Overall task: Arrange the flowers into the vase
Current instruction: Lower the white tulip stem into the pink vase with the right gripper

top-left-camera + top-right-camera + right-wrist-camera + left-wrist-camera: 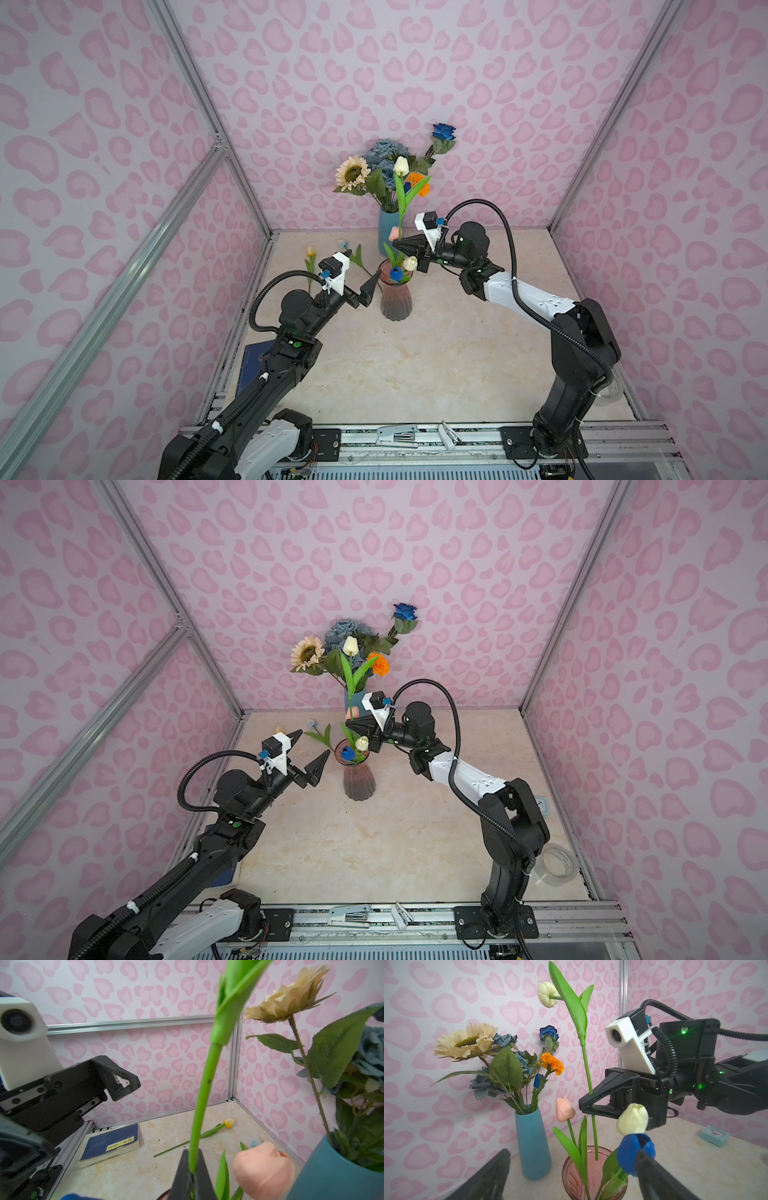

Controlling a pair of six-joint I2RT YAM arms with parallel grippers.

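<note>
so from where i'm standing, the right gripper [397, 243] is pinched tight on the green stem of a tall white tulip [401, 165], approx halfway down. stem's upright and its bottom end dips into the mouth of the pink glass vase [395, 301], which sits mid table [436, 365]. already in that vase: a pink tulip [564, 1109], a cream tulip [632, 1120] and a dark blue tulip [631, 1150], all leaning diff ways. the left gripper [368, 262] hangs just beside the vase rim on its left, fingers spread wide w/ nothing in them. behind, by the back wall, there's a blue vase [386, 232] w/ the big bunch: cream sunflower [352, 172], dusty-blue roses [384, 151], a bright blue rose [444, 131] sticking out top right, and an orange marigold [420, 183]. two strays lie flat on the table back-left, a yellow tulip [310, 251] and a pale blue tulip [343, 243], near each other. misc stuff: blue book [112, 1142] at the left edge, tape roll [559, 864] near the right arm's base, lil clock [714, 1136] by the right wall
</note>
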